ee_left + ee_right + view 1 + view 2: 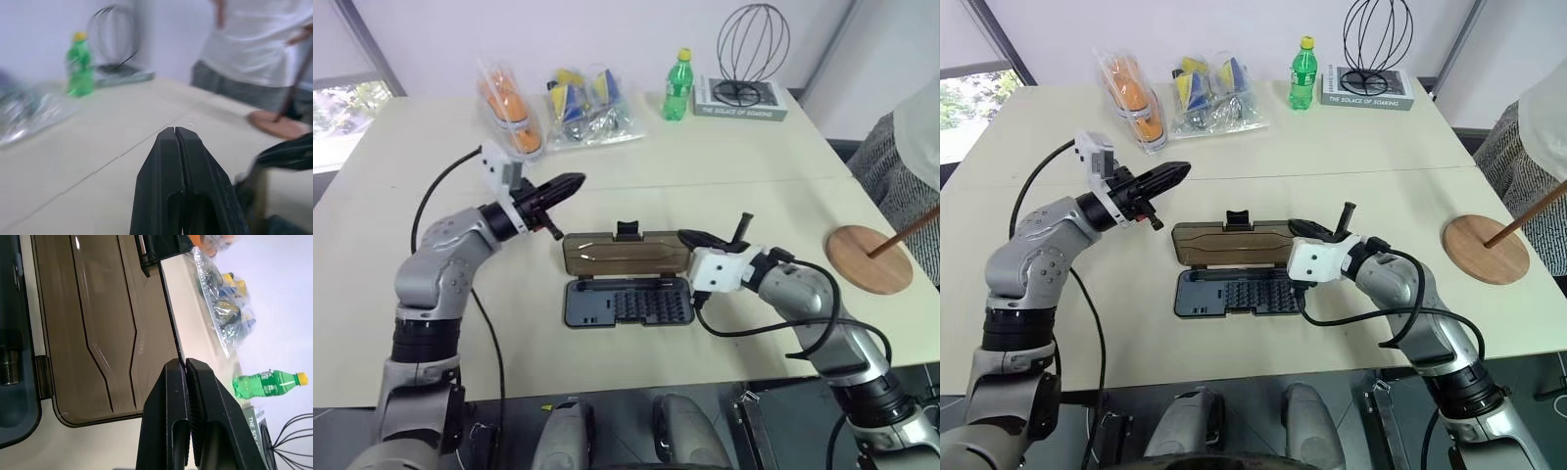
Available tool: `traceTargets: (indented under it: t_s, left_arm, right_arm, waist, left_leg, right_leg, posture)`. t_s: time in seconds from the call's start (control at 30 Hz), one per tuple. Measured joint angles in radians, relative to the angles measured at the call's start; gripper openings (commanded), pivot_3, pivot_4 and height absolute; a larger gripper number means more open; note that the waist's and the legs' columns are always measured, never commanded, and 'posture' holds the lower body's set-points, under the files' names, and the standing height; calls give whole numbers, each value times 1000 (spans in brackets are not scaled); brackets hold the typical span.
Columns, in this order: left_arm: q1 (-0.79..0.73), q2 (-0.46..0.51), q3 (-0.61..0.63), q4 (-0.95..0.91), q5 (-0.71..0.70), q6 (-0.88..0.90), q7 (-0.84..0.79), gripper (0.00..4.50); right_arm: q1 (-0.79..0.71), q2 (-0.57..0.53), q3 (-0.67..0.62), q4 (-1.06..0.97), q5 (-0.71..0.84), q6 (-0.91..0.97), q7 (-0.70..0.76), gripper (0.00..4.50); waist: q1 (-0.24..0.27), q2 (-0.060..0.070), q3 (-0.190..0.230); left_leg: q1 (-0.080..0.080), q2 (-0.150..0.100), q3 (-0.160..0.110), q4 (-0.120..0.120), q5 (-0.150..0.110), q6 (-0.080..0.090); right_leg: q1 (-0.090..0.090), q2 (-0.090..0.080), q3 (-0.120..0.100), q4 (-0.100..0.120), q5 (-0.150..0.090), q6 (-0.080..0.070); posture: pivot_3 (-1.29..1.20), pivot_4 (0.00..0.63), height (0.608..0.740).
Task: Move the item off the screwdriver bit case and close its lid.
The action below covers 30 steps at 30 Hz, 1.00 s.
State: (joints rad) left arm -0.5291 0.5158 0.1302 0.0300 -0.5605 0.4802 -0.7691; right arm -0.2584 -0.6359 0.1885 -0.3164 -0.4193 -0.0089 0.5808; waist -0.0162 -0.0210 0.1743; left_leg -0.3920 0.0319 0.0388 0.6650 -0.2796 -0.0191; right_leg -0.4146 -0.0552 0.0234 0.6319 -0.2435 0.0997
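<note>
I see lid (625, 253) lying open just ahead of closed, empty right gripper (690, 238); thin, stiff, light plastic; I'd push far edge. Left gripper (570, 183) closed, empty.

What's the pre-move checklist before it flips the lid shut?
1. Wooden stand off the case: ok, its base sits on the table by the right edge, well apart from the case.
2. Lid free to swing: ok, lies open flat behind the bit tray, nothing on it.
3. Bit case tray clear: ok, bits sit in their rows, nothing across them.
4. Right gripper placed for the flip: ok, shut, at the lid's right end; contact with the edge cannot tell.
5. Left gripper out of the lid's path: ok, shut, raised off the case's left end.
6. Person near the right edge: not ok, close to the stand.
</note>
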Motion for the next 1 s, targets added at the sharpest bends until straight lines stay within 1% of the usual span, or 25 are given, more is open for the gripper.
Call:
traceTargets:
  t_s: [0.13,0.27,0.4,0.53,0.8,0.9,0.97,1.0]
  left_arm:
    - [32,24,0,142,59,-60,-54,0]
    - [71,26,-24,207,77,-74,-128,0]
    - [86,18,-47,212,89,-78,-173,0]
    - [96,-9,-89,208,108,-98,-207,0]
    - [136,-10,-145,151,138,-116,-253,0]
    - [136,-12,-147,152,144,-122,-253,0]
    - [136,-15,-147,152,149,-124,-252,0]
    - [136,-16,-147,152,151,-124,-252,0]
  right_arm:
    - [-6,1,2,8,-1,-5,0,16]
    - [-20,5,7,28,-3,-15,-2,16]
    - [-24,8,11,30,-8,-20,-2,16]
    - [-24,8,11,30,-8,-20,-1,16]
    - [-24,8,11,27,-6,-19,10,16]
    - [-22,8,9,24,3,-13,19,1008]
    - [-19,7,9,24,9,3,34,1952]
    - [-19,5,9,24,11,8,41,2539]
  waist:
    - [1,0,0]
    - [2,0,0]
    - [2,0,0]
    - [2,0,0]
    - [6,0,0]
    - [5,0,0]
    - [4,0,0]
    - [4,0,0]
  left_leg:
    - [0,0,0,0,0,0]
    - [0,0,0,0,0,0]
    - [0,0,0,0,0,0]
    - [0,0,0,0,0,0]
    - [0,0,0,0,0,0]
    - [0,0,0,0,0,0]
    - [0,0,0,0,0,0]
    - [0,0,0,0,0,0]
  right_leg:
    - [0,0,0,0,0,0]
    - [0,0,0,0,0,-1]
    - [0,0,0,0,0,-1]
    - [0,0,0,0,0,0]
    - [0,-1,0,0,-1,-3]
    - [0,-1,0,0,-1,-2]
    - [0,-1,0,0,-1,-2]
    - [0,-1,0,0,-1,-2]
  posture:
    - [0,150,740]
    - [0,150,740]
    - [0,150,740]
    - [0,150,740]
    - [0,150,740]
    - [0,150,740]
    - [0,150,740]
    - [0,150,740]
